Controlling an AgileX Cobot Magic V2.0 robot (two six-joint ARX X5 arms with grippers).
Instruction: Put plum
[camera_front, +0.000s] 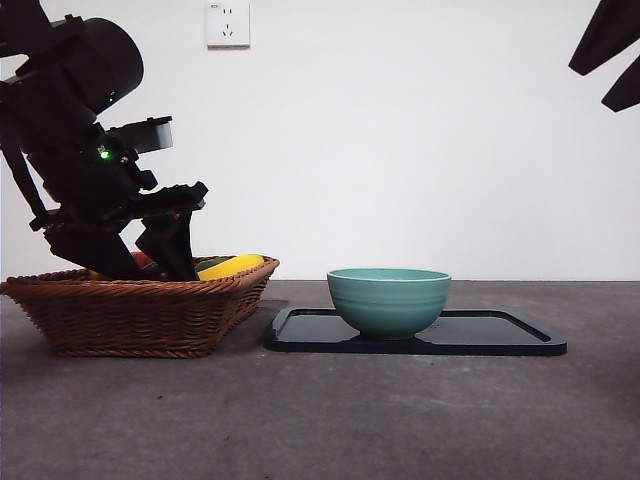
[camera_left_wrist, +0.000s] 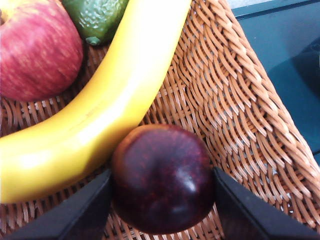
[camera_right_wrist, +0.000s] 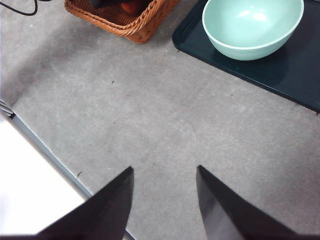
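Observation:
The plum (camera_left_wrist: 162, 180), dark maroon and glossy, lies in a corner of the wicker basket (camera_left_wrist: 240, 125), next to a banana (camera_left_wrist: 100, 110). My left gripper (camera_left_wrist: 162, 177) reaches down into the basket (camera_front: 140, 315), with one jaw touching each side of the plum. In the front view the left gripper (camera_front: 165, 255) is inside the basket and the top of the plum shows above the rim. My right gripper (camera_right_wrist: 165, 170) is open and empty, high above the bare table, and shows as a black tip at the top right of the front view (camera_front: 610, 50).
A teal bowl (camera_front: 388, 300) stands on a dark tray (camera_front: 500, 335) to the right of the basket; the right wrist view shows the bowl (camera_right_wrist: 252, 30) empty. A red apple (camera_left_wrist: 37, 50) and a green avocado (camera_left_wrist: 97, 17) also lie in the basket.

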